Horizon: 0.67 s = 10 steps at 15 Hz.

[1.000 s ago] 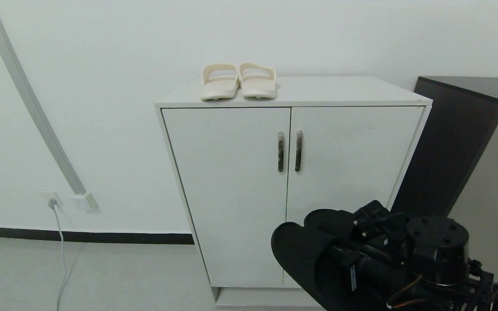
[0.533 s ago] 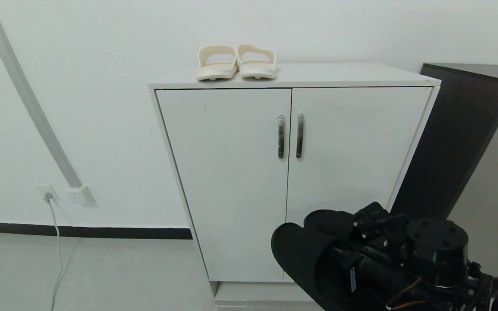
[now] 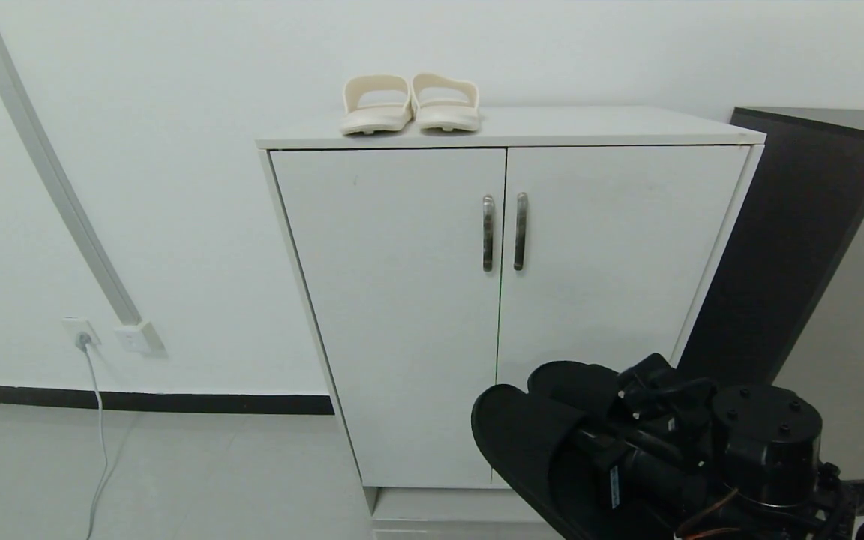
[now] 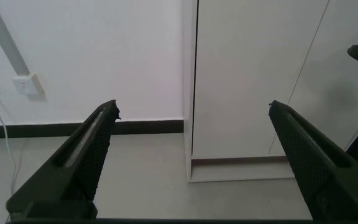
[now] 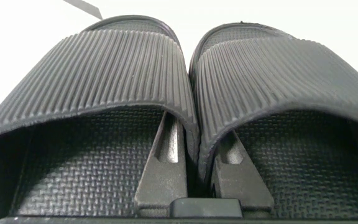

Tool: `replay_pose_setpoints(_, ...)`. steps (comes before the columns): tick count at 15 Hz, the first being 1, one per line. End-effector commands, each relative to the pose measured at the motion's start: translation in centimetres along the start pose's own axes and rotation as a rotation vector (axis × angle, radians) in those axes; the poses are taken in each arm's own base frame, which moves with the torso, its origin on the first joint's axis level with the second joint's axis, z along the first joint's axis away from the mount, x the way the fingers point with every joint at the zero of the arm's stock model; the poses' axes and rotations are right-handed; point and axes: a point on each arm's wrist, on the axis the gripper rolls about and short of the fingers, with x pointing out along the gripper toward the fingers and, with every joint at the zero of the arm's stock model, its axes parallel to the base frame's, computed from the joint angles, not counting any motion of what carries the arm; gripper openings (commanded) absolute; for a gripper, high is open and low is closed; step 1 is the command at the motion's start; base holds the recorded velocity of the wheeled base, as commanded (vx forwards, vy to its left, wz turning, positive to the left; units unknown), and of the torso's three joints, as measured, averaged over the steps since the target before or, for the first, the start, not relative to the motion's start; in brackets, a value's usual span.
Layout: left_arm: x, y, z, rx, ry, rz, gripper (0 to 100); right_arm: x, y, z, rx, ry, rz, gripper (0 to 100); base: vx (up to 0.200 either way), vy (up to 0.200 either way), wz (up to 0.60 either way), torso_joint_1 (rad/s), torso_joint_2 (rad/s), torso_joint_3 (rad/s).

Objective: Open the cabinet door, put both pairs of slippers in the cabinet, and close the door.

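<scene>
— So, head view first: where are the slippers?
— The cream slippers (image 3: 409, 105) stand side by side on top of the white cabinet (image 3: 612, 124), at about 12 o'clock in the picture. The black slippers (image 3: 537, 427) hang at 5 o'clock, carried by the right gripper (image 3: 604, 427) in front of the lower part of the cabinet's right door.
— And the doors?
— Both doors (image 3: 394, 315) are shut. The two handles (image 3: 487, 233) stand upright, just beside each other at the middle seam. A dark cabinet (image 3: 784, 247) stands at 3 o'clock and a wall socket (image 3: 79, 331) sits at 8 o'clock.
— Left wrist view?
— The left gripper (image 4: 192, 109) has its jaws spread wide with nothing between them. It is well above the floor, facing the white cabinet's left front corner.
— Right wrist view?
— One of the fingers (image 5: 163, 165) goes under each strap of the black slippers. The jaws pinch the pair's two touching inner walls together.
</scene>
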Motion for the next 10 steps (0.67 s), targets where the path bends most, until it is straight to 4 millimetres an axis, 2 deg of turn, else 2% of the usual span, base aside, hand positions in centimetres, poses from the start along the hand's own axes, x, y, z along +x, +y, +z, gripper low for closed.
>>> replay_pose_setpoints(1,0.2,0.0,0.1,-0.002,0.026,-0.007,100,-0.1,0.0,-0.1,-0.002,0.003,0.001,0,0.000,0.000,0.00,-0.007,0.04,0.051)
replay_pose_setpoints(3,0.1,0.0,0.5,0.006,0.007,-0.005,100,-0.2,0.0,-0.1,-0.002,-0.011,-0.001,0,0.000,0.000,0.00,0.001,0.01,0.028)
replay_pose_setpoints(5,0.0,0.1,4.6,-0.055,-0.023,-0.037,100,-0.2,0.0,-0.1,-0.003,-0.008,-0.001,0,0.000,0.000,0.00,0.000,0.00,0.000)
replay_pose_setpoints(6,0.4,0.0,5.9,-0.066,-0.008,-0.060,100,-0.2,0.1,-0.1,-0.004,-0.006,0.000,0,0.000,0.000,0.00,0.000,0.00,0.000)
replay_pose_setpoints(10,3.7,-0.6,6.6,-0.100,0.221,-0.310,100,-0.3,0.1,-0.2,-0.004,-0.006,0.002,0,0.000,0.000,0.00,0.000,0.00,0.000)
